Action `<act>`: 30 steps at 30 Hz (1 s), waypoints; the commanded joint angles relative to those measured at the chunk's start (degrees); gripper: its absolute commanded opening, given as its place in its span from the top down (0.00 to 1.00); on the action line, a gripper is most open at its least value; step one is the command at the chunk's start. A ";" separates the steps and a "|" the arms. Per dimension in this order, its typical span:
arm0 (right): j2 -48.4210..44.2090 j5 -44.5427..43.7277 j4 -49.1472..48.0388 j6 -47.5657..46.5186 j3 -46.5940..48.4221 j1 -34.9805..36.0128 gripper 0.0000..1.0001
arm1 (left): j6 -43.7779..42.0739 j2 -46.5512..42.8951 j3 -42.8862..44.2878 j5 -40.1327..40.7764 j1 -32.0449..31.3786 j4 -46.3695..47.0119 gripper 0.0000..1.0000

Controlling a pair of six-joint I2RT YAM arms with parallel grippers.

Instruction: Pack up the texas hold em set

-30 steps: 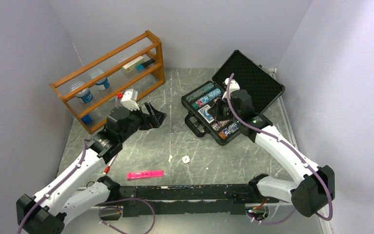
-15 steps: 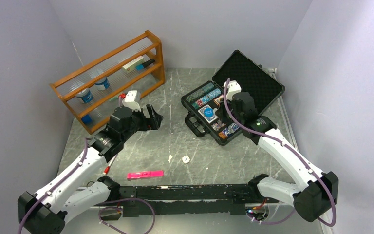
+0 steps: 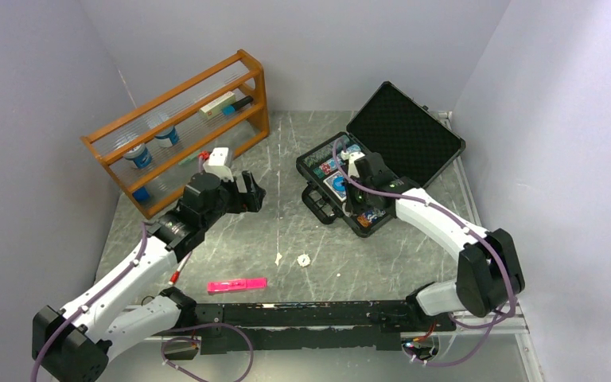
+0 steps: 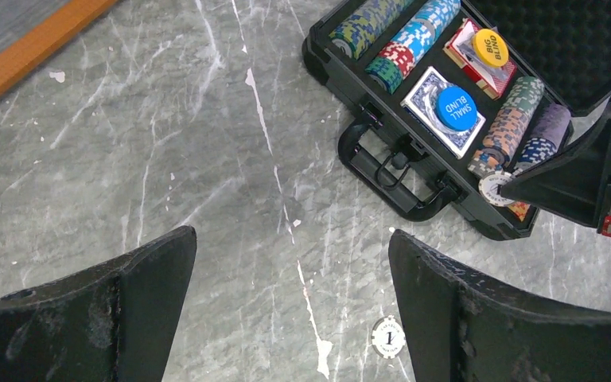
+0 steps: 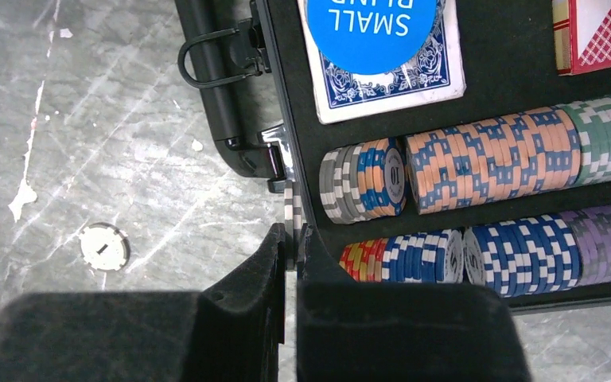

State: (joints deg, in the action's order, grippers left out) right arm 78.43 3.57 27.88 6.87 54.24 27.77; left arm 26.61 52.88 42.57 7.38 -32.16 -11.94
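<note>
- The right gripper is clamped on a grey-and-white chip, held on edge between its fingers.
- That chip sits right at the front wall of the open black case, beside the latch and next to the end of the grey-and-blue row of chips.
- Inside the case, rows of chips lie on their sides in the foam slots (orange, green, blue, purple and more).
- A blue button rests on a blue card deck; a yellow button rests on a red deck.
- The left gripper hangs above the bare table, fingers spread wide and holding nothing.
- A small white disc lies on the table, apart from the case.
- A pink marker lies near the front edge; a wooden rack stands at the back left.
</note>
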 commanded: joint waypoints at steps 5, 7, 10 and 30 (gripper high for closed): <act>2.25 -3.32 -2.86 0.24 4.87 -0.26 1.00 | -1.73 0.02 2.33 0.95 0.27 1.02 0.05; 3.58 -3.50 -2.57 -0.25 5.29 -0.24 1.00 | -1.77 0.26 2.43 1.21 0.28 0.92 0.04; 5.01 -4.10 -1.93 -1.22 6.06 -0.26 1.00 | -1.98 0.37 2.67 1.57 0.26 0.70 0.04; 5.41 -9.91 -1.12 -2.87 6.61 -0.25 1.00 | -1.93 0.87 2.70 1.69 0.26 0.78 0.05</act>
State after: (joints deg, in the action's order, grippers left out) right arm 84.60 -1.69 26.98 5.45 58.24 27.77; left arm 25.10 53.47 43.09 8.91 -32.05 -12.08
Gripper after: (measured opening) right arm 0.038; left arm 0.955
